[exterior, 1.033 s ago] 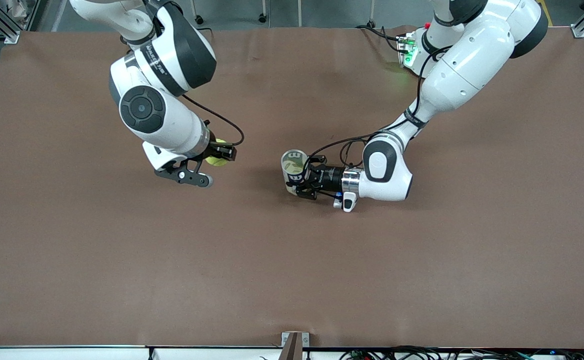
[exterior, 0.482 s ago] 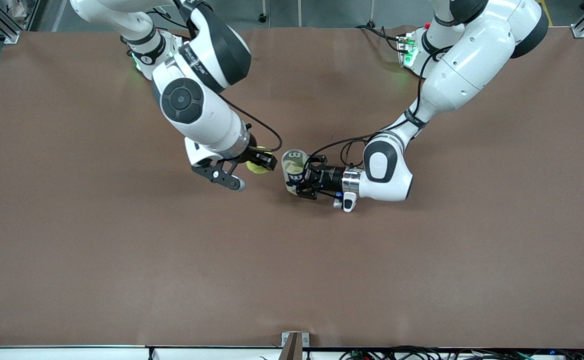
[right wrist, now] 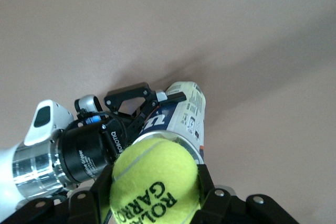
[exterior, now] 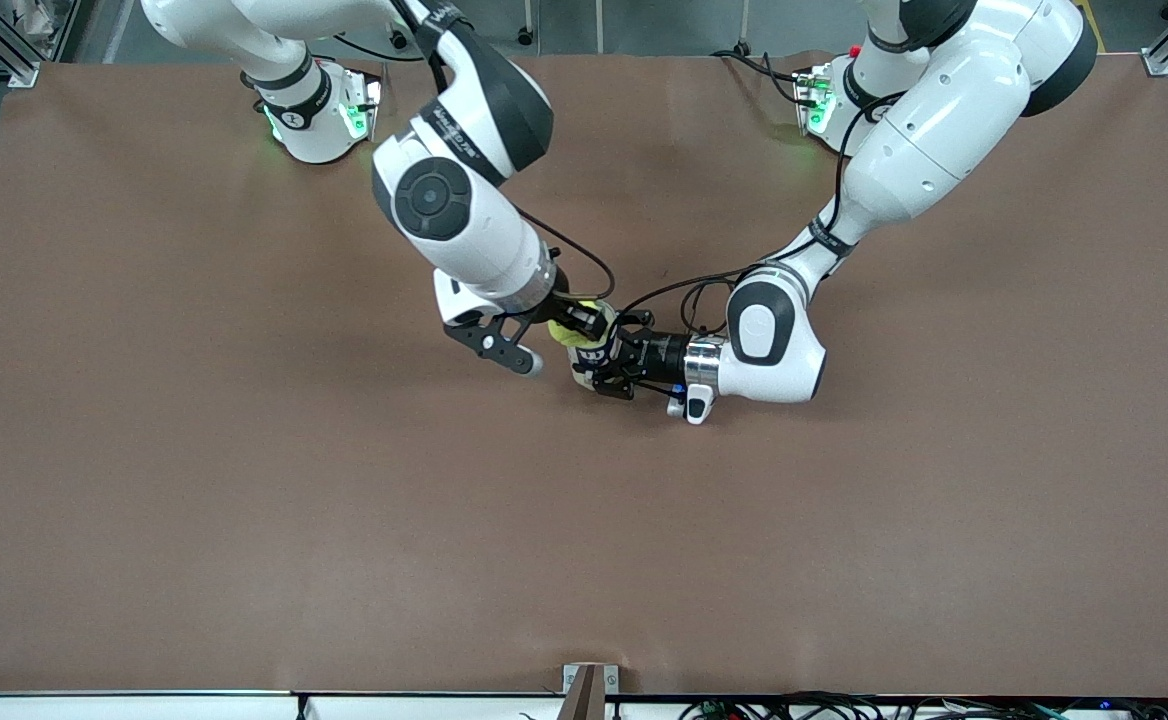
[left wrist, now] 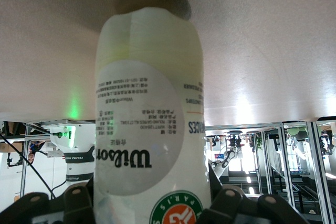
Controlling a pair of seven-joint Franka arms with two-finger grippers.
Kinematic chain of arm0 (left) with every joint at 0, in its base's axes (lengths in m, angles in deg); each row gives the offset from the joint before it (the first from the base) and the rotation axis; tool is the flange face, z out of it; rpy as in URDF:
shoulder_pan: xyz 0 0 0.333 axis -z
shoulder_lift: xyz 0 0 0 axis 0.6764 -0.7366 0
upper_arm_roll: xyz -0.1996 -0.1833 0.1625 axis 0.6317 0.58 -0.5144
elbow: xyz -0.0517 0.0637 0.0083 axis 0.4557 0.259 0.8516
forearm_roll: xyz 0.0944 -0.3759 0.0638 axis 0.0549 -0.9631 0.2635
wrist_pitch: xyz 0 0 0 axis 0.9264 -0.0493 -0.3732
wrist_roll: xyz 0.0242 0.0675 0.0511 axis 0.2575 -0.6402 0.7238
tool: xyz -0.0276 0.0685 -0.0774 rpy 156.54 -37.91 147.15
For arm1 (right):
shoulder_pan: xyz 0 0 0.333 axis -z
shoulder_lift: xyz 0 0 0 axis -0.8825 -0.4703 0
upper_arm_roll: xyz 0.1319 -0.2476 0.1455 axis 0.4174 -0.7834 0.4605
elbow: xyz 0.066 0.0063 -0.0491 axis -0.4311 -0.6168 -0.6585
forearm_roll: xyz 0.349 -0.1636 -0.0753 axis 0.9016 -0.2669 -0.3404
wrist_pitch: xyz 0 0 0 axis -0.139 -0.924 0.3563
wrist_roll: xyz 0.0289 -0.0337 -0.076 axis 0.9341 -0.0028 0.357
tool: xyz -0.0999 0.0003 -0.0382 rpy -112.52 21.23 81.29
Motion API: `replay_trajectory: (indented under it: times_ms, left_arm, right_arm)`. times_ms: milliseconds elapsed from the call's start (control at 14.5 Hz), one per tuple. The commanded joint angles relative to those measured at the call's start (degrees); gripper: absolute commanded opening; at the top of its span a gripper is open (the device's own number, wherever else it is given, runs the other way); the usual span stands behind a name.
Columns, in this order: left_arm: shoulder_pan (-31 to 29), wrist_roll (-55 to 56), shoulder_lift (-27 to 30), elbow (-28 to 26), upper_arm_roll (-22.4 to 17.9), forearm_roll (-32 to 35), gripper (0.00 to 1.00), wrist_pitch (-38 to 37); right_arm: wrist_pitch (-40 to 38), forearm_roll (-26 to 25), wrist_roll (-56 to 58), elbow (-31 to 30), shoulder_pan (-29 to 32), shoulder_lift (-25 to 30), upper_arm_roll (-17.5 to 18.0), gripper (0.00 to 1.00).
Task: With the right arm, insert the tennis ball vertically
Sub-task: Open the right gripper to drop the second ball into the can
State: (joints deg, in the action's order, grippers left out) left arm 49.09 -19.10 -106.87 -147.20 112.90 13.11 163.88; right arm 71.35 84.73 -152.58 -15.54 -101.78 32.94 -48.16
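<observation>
Your right hand [exterior: 584,322], pinching the tennis ball [right wrist: 155,179], is hovering directly over the upright can [left wrist: 149,129] your left hand [exterior: 612,368] is clamping; lower straight down.

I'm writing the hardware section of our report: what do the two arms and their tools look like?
Both arms have glossy white rounded shells with black joint bands and round dark joint caps. Loose black cables loop along each forearm. The left tool is black behind a silver wrist ring; the right tool is black too. Green lights glow at both bases.
</observation>
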Motion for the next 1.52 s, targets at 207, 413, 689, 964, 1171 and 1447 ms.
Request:
replay_trajectory:
  times_ms: [207, 413, 689, 964, 1171, 1447]
  left_arm:
    - [-0.56, 0.77, 1.78, -1.38, 0.15, -0.43, 0.72, -0.88]
    - [-0.55, 0.77, 1.78, -1.29, 0.15, -0.43, 0.72, -0.88]
    - [-0.56, 1.21, 1.78, -1.30, 0.15, -0.08, 0.72, -0.88]
    - [-0.47, 1.47, 1.78, -1.29, 0.07, -0.08, 0.72, -0.88]
    - [-0.12, 1.47, 1.51, -1.29, 0.07, 0.01, 0.72, -0.79]
    - [0.32, 1.56, 1.34, -1.03, -0.20, 0.27, 0.72, -0.61]
  right_arm:
    - [-0.04, 1.15, -0.75, 1.32, -1.92, -2.88, -0.61, 0.38]
    - [-0.13, 1.15, -0.66, 1.32, -1.92, -2.88, -0.69, 0.47]
    - [-0.65, 0.89, -0.49, 1.41, -1.83, -2.44, -0.87, 1.00]
    - [-2.05, 0.54, -0.31, 1.41, -1.22, 0.01, -1.05, 1.00]
    - [-12.49, -1.74, 0.22, 1.41, 0.44, 4.31, -1.40, 1.00]
    - [-27.07, -5.00, 5.91, 1.06, 6.23, 11.08, -1.31, 1.00]
